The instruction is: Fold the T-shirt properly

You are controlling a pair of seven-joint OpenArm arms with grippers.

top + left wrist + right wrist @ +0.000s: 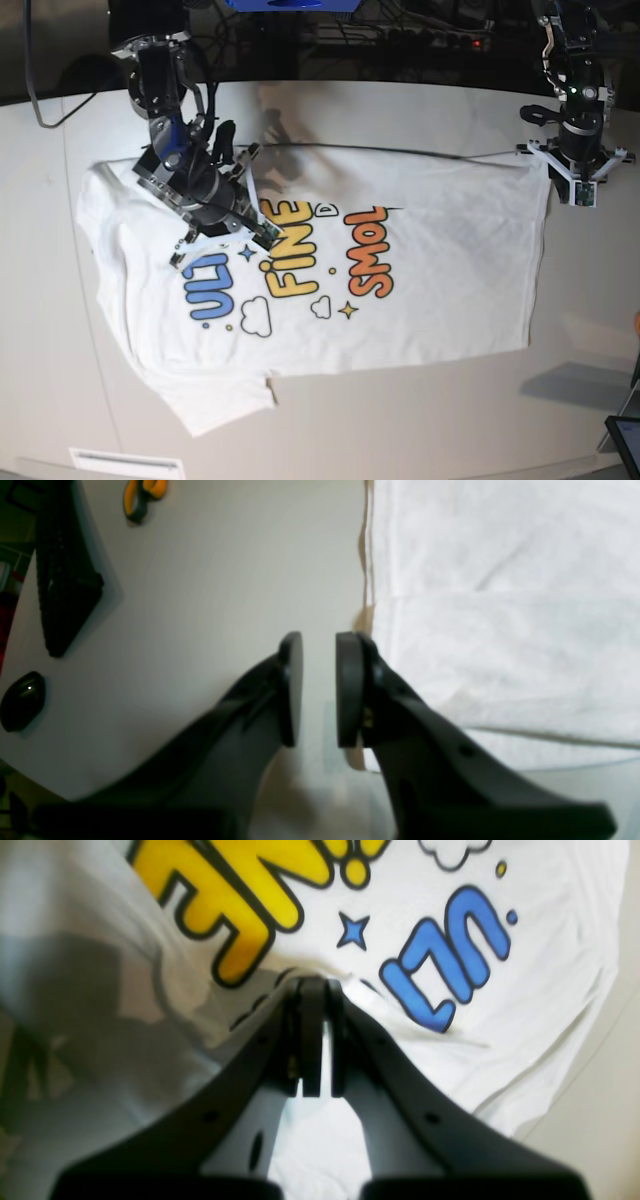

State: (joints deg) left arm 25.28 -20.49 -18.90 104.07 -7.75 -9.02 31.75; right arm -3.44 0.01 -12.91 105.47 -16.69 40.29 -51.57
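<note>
L wrist: left gripper [319, 690] part open, empty, beside shirt [505, 610] hem; shift onto the edge before closing. R wrist: right gripper [316, 990] pinches printed cloth. Base: shirt flat on table [420, 420]; lift both evenly.

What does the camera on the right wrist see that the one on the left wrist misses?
Only the right wrist view shows the colourful print: yellow letters, blue letters and a blue star, with the right claw pinched shut on a raised fold of cloth.

Only the left wrist view shows an orange-handled tool near the table's edge, and the left claw with a visible gap, holding nothing, beside the shirt's edge.

Both show the white T-shirt.
</note>
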